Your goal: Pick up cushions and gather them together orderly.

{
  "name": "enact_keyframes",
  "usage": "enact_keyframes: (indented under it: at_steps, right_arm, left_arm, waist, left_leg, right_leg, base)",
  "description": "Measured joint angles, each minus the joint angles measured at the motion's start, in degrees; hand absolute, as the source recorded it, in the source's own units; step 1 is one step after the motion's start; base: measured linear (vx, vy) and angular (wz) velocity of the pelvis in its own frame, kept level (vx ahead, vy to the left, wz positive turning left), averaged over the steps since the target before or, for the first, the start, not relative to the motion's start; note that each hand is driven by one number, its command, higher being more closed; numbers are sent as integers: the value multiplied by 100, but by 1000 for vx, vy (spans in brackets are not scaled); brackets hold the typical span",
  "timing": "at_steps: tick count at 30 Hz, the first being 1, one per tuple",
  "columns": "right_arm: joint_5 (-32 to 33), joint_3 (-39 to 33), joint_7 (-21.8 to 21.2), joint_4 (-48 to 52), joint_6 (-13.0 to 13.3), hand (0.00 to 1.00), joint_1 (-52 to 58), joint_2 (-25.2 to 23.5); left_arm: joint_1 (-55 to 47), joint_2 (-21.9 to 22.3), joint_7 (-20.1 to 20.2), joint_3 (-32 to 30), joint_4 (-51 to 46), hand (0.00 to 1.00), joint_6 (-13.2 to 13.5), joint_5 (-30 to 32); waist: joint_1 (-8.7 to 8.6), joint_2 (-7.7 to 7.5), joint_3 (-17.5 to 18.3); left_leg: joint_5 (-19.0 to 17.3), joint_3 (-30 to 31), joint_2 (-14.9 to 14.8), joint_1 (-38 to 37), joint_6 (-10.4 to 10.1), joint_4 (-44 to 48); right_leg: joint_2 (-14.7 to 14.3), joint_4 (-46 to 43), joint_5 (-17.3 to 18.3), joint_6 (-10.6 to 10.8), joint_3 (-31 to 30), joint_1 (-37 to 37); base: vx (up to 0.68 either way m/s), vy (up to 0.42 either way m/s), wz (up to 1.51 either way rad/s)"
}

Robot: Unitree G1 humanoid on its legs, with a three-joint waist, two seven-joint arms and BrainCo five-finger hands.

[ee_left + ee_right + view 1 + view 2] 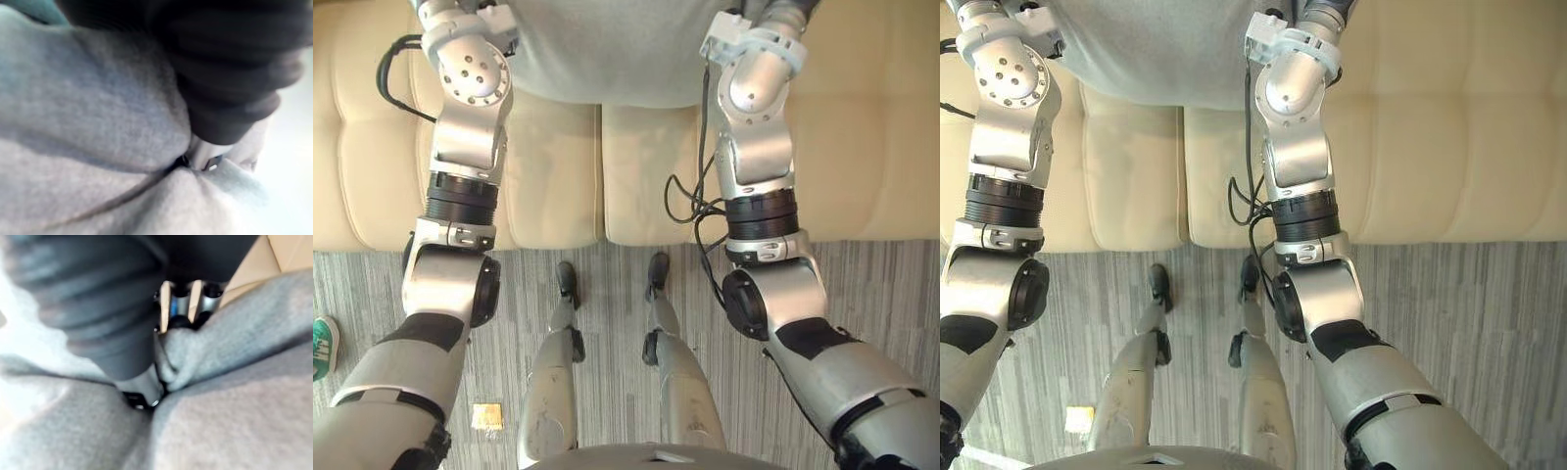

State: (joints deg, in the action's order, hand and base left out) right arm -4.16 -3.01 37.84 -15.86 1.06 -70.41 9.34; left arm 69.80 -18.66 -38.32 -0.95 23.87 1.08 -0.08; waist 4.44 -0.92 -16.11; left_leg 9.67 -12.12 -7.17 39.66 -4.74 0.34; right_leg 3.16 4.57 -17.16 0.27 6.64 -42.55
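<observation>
1. A cream sofa [558, 186] with tufted seat pads runs across the upper half of the head views, from nine o'clock to three o'clock. Below it lies a grey striped carpet [891, 294].
2. At about eight o'clock, at the very edge of the carpet, the toe of a person's green shoe [321, 345] pokes in.
3. Nearer seven o'clock, a small yellowish square [487, 415] lies flat on the carpet, well apart from the shoe.
4. The left hand [220, 98] is pressed against the grey cushion's fabric at about eleven o'clock. In its wrist view the dark cover lies against the cloth. A sliver of silver finger sinks into a crease where the folds meet. The rest of the fingers are buried in the fabric, so I cannot tell whether they grip it.
5. The grey cushion [607, 49], the thing to be gathered, sits at twelve o'clock, over the sofa seat and between the two arms. Its lower edge overhangs the seam between two seat pads.
6. The right hand [122, 323] is at the cushion's side at about one o'clock. In its wrist view the fingers [182, 303] curl down onto a bunched fold of the grey cloth. The thumb is on the other side of the fold, so this hand is pinching the cushion.
</observation>
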Motion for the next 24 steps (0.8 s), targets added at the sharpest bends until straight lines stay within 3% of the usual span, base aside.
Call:
enact_keyframes:
  at_steps: [1,2,7,17,24]
  right_arm:
    - [5,5,-11,-110,-3,0,-89,46]
    - [36,-5,-29,-227,-67,0,-237,130]
    - [41,-67,-7,-287,-22,0,-518,354]
    - [327,-37,-48,-347,-7,0,-573,822]
    - [755,304,-614,-1048,-45,0,-598,1734]
  left_arm:
    - [0,46,0,-65,22,100,1,-11]
    - [2,206,0,-214,89,0,8,-96]
    - [2,354,-24,-499,56,0,274,-139]
    - [-33,305,-95,-582,-12,0,302,-212]
    - [-250,-219,212,-579,497,0,237,-377]
  waist:
    - [1,3,-11]
    - [14,24,-50]
    - [17,35,-270]
    - [10,28,-282]
    - [-93,23,-286]
  left_leg:
    - [33,10,1,58,3,-33]
    - [120,68,-9,211,-7,-117]
    - [348,211,-42,458,-44,-358]
    - [431,255,-110,598,-97,-372]
    - [432,237,-127,200,-99,-374]
  right_leg:
    - [0,0,-14,1,2,-71]
    - [-5,0,-20,-1,23,-227]
    - [-64,1,-20,-1,41,-496]
    - [-140,-1,-28,-14,28,-629]
    - [-158,-3,-32,-18,22,-243]
  base:
    - [-14,50,15]
    - [-8,34,15]
    - [12,57,14]
    - [28,64,0]
    - [-8,71,-2]
